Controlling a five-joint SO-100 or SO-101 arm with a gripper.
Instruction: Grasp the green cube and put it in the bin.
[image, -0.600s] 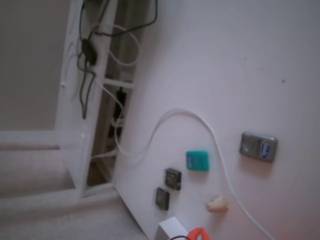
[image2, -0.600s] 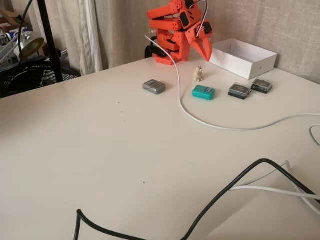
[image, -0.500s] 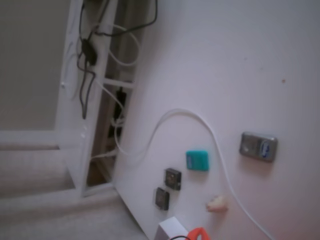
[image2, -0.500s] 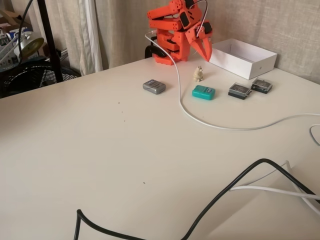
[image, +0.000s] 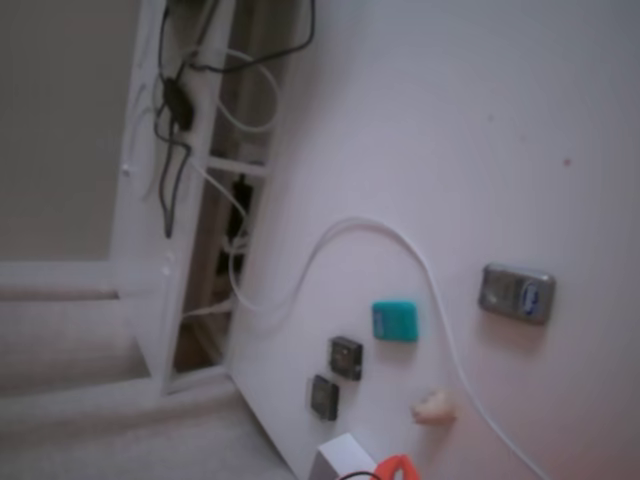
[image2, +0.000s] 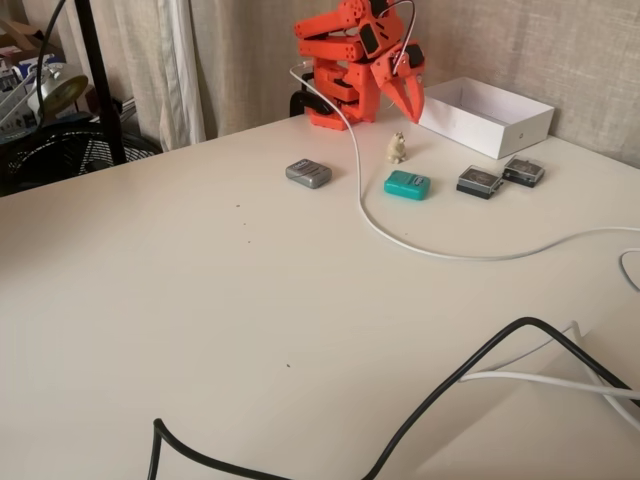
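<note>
The green cube (image2: 407, 184) lies flat on the white table, also seen as a teal block (image: 395, 320) in the tilted fixed view. The bin (image2: 500, 128) is a white open box at the back right; only its corner (image: 340, 460) shows in the tilted view. My orange arm sits folded at the back of the table. Its gripper (image2: 408, 108) points down beside the bin's left end, well behind the cube, and looks shut with nothing in it. Only an orange tip of the gripper (image: 396, 467) shows at the bottom edge of the tilted view.
Two dark square chips (image2: 479, 181) (image2: 523, 171) lie right of the cube. A grey device (image2: 308, 173) lies to its left. A small beige figurine (image2: 397, 148) stands between cube and arm. A white cable (image2: 400, 235) curves past the cube; a black cable (image2: 450, 390) crosses the front.
</note>
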